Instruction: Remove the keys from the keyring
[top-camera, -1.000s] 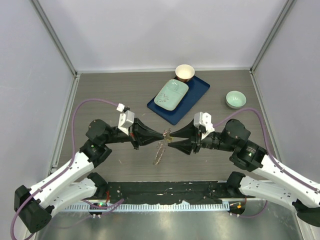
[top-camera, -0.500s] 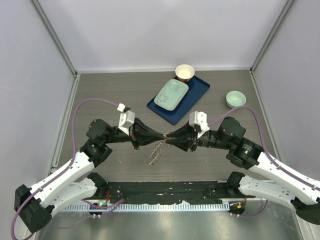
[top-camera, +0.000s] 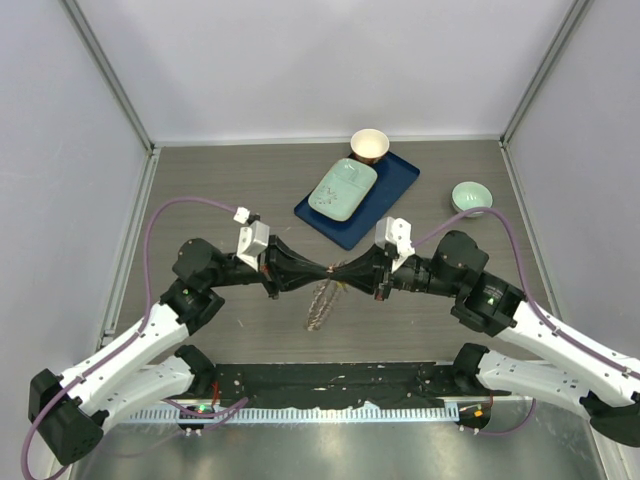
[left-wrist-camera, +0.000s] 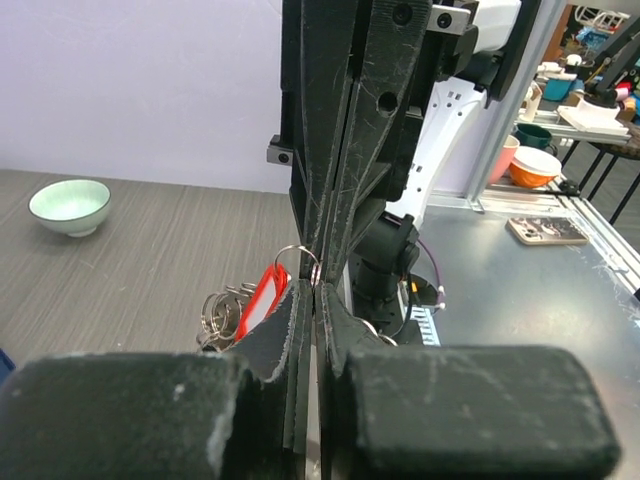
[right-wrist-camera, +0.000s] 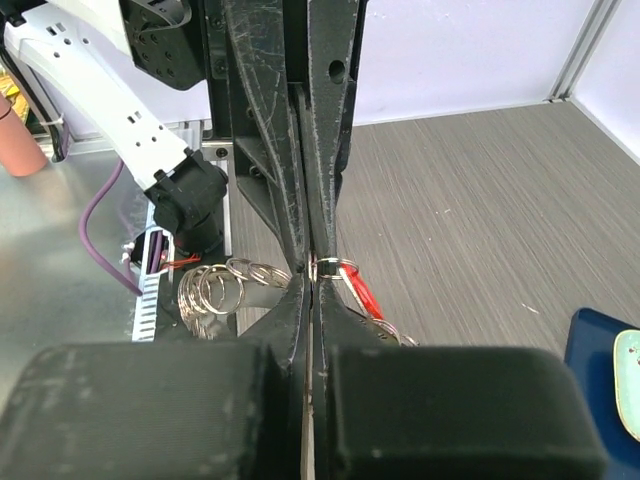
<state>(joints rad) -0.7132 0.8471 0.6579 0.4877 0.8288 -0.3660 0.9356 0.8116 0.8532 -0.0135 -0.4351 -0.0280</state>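
Red key (left-wrist-camera: 262, 300) and keyring (left-wrist-camera: 222, 310) partly hidden behind left gripper (left-wrist-camera: 313, 287)

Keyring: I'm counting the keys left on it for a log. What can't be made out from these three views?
- Top view: the keyring is too small to count keys. The left gripper and right gripper cover the pinch point.
- Left wrist view: the red key is partly behind the gripper's own fingers, so its link to the rings is unseen.
- Right wrist view: the fingers hide the middle of the bundle.
- No green or orange key shows in any view.
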